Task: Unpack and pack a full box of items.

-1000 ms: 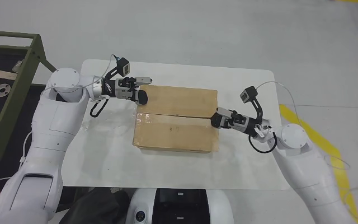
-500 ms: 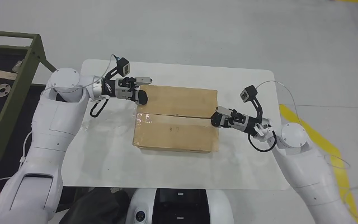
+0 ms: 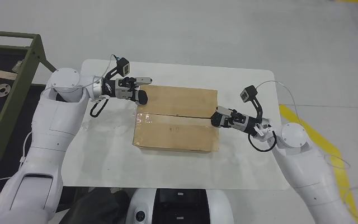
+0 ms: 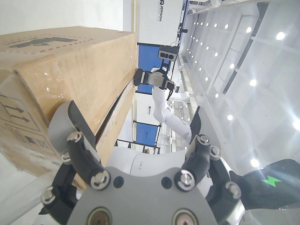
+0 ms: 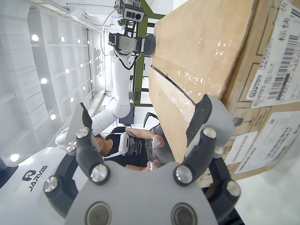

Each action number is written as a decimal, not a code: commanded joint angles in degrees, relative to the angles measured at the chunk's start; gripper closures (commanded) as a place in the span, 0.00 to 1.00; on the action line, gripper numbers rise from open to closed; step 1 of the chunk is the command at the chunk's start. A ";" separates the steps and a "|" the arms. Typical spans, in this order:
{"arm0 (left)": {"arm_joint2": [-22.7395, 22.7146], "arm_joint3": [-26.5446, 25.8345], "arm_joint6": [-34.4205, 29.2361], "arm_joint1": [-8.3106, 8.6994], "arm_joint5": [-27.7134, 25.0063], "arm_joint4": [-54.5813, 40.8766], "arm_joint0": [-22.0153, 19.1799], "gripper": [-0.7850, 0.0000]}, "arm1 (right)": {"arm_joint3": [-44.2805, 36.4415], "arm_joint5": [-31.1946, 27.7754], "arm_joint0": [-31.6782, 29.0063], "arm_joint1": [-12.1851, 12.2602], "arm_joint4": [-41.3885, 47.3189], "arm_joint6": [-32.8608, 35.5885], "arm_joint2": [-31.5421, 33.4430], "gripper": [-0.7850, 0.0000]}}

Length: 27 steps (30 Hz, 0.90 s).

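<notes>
White table [image 3: 112,154], one closed cardboard box [image 3: 176,120] on it

You have the brown rectangular cardboard box [image 3: 174,117] lying mid-table on the white rectangular table [image 3: 106,162], long sides along the near and far edges. Left gripper [image 3: 144,89] at the box's far-left corner. Right gripper [image 3: 214,119] at the middle of the box's right end, by the flap seam. Green metal rack [image 3: 22,56] off the table's left edge.

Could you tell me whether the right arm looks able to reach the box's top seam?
Probably yes: the open right gripper sits at the end of the seam, nothing lying between them.
</notes>
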 commanded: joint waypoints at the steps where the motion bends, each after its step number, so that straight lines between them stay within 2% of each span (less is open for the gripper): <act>1: 0.00 0.00 0.00 0.00 0.00 0.00 0.00 0.00 | 0.00 0.00 0.00 0.00 0.00 0.00 0.00 0.00; 18: -0.14 -0.16 0.56 0.01 -0.16 -0.05 0.09 0.00 | 0.00 0.00 0.00 0.00 0.00 0.00 0.00 0.00; 27: -7.18 -7.71 5.84 1.55 -1.90 -2.20 7.53 0.00 | 0.00 0.00 0.00 0.00 0.00 0.00 0.00 0.00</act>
